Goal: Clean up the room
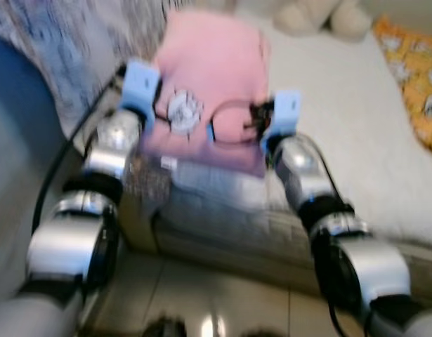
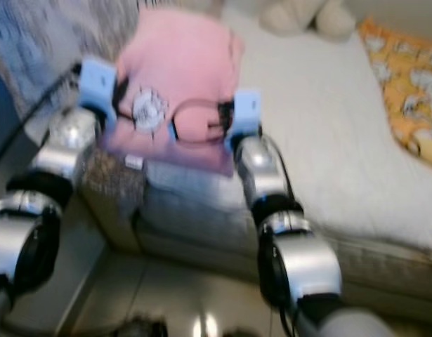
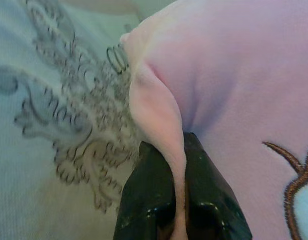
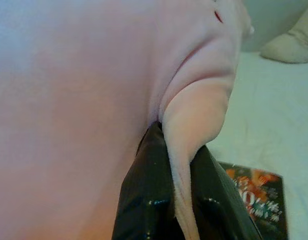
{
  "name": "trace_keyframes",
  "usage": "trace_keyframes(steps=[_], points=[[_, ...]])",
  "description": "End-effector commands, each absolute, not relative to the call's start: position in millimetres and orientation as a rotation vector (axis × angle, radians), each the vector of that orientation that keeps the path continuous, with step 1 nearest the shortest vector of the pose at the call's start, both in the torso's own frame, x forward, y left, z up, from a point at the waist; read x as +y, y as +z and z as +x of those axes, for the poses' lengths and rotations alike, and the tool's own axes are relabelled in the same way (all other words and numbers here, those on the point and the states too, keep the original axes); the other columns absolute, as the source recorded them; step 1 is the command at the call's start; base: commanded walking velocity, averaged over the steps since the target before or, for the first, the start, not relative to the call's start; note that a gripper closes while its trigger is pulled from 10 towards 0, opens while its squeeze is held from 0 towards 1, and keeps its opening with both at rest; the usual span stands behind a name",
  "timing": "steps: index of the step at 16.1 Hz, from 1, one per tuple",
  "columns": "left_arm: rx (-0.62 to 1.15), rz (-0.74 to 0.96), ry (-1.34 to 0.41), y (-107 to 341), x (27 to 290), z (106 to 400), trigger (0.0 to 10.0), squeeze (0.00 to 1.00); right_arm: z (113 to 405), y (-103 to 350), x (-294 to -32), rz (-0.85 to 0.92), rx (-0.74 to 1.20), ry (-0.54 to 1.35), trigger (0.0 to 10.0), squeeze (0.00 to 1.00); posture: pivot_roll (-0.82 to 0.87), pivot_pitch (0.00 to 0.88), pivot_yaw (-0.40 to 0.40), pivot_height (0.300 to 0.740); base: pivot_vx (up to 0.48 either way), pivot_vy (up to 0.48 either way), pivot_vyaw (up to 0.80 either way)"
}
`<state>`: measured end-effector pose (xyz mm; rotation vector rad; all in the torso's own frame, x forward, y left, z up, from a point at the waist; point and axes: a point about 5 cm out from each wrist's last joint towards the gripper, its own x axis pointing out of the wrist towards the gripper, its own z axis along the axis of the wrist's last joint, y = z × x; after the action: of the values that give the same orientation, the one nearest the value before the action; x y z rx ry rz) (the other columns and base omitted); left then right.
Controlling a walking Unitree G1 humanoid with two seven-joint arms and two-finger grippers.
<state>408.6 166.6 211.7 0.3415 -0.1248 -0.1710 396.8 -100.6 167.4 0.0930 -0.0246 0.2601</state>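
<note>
We note a white bed [image 1: 342, 133] over tiled floor [image 1: 223, 295]; head views blurred. Left gripper [image 3: 180, 200] and right gripper [image 4: 181, 200], jaws clamped on pink pillow [image 1: 212, 77] edges, hold it above the bed's near-left corner.

White-sheeted bed [image 1: 342, 119] with a grey side panel, standing on pale tiled floor [image 1: 223, 295]. On the sheet: orange patterned blanket [image 1: 416, 77] at the right edge, cream plush toy [image 1: 321, 17] at the far end, small dark printed booklet [image 4: 256, 197]. Eye views blurred.

A pink cushion [image 1: 212, 77] hangs upright over the bed's foot, edges pinched in black fingers [image 3: 148, 200].
</note>
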Motion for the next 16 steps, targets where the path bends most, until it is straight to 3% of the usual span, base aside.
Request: trace_keyframes(steps=[1, 16], points=[[-0.165, 0.353, -0.144, 223, 168, 410, 10.0, 0.0, 400, 175, -123, 0.103, -0.056, 0.188, 10.0, 0.0, -0.05, 0.052, -0.043, 0.74, 0.469, 0.0, 0.0], [-0.104, 0.457, -0.14, 227, 178, 415, 10.0, 0.0, 397, 160, -109, 0.108, 0.029, 0.254, 10.0, 0.0, -0.05, 0.083, -0.048, 0.74, 0.468, 0.0, 0.0]])
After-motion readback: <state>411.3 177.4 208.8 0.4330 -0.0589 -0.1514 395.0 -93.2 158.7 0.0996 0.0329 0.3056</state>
